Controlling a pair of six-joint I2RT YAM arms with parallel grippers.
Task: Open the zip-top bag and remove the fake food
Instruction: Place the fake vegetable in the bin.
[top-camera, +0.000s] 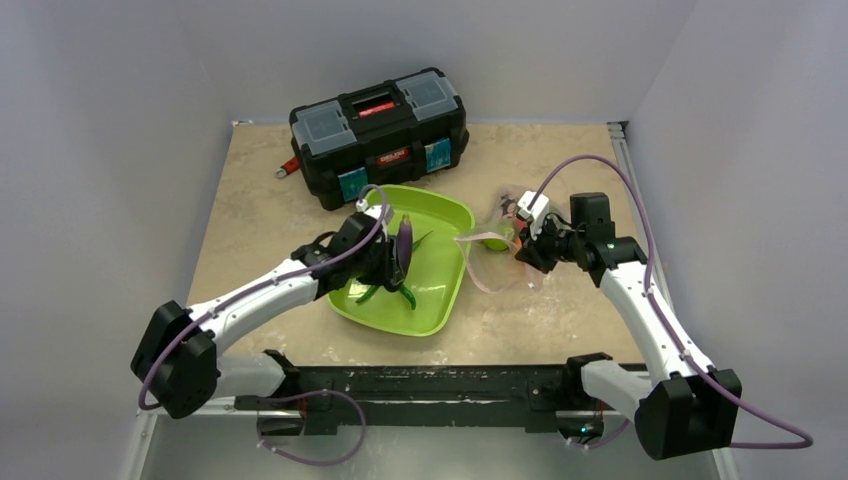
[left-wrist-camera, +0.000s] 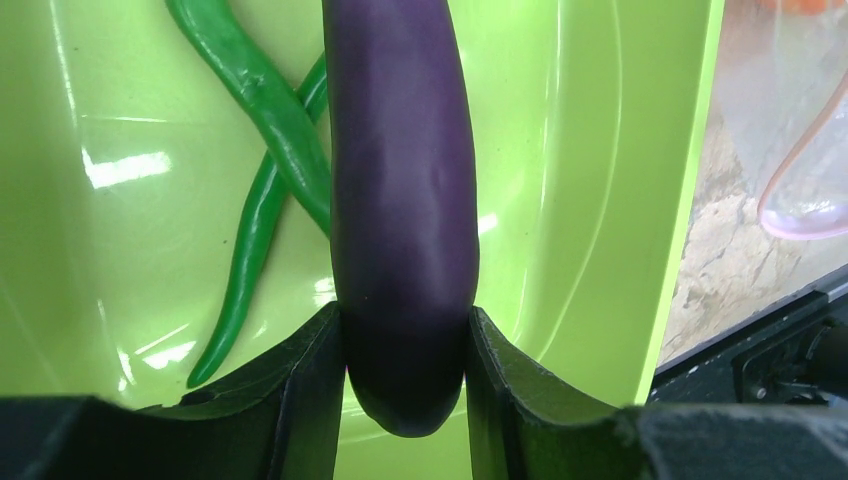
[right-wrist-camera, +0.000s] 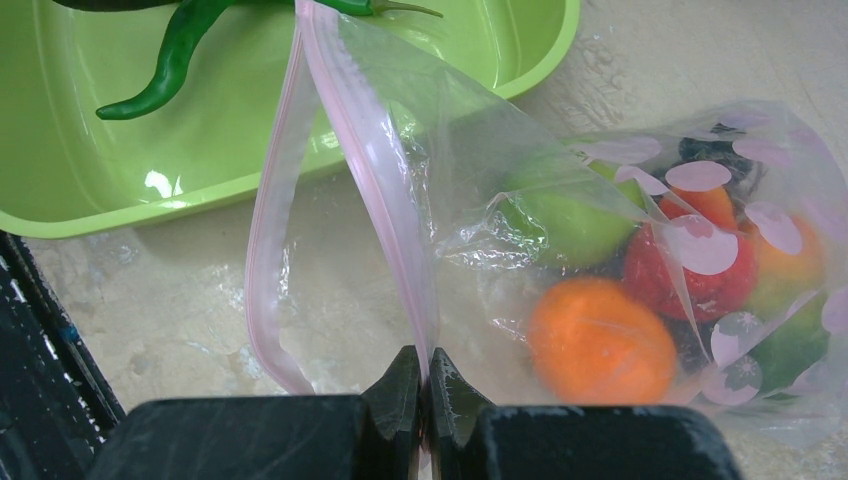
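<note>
While eggplant (left-wrist-camera: 400, 200) hangs — seemingly — above tray (left-wrist-camera: 640, 260) | right tool (right-wrist-camera: 425, 368) pinches bag (right-wrist-camera: 470, 170) edge

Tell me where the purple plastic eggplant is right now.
In the top view the purple plastic eggplant is left of centre, held by the left gripper over the lime-green plastic tray, where green chili peppers lie.

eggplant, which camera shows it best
The left wrist view: the purple eggplant fills the frame, clamped by the left gripper over the green tray. The top view shows it small and dark; the right wrist view doesn't clearly show it.
</note>
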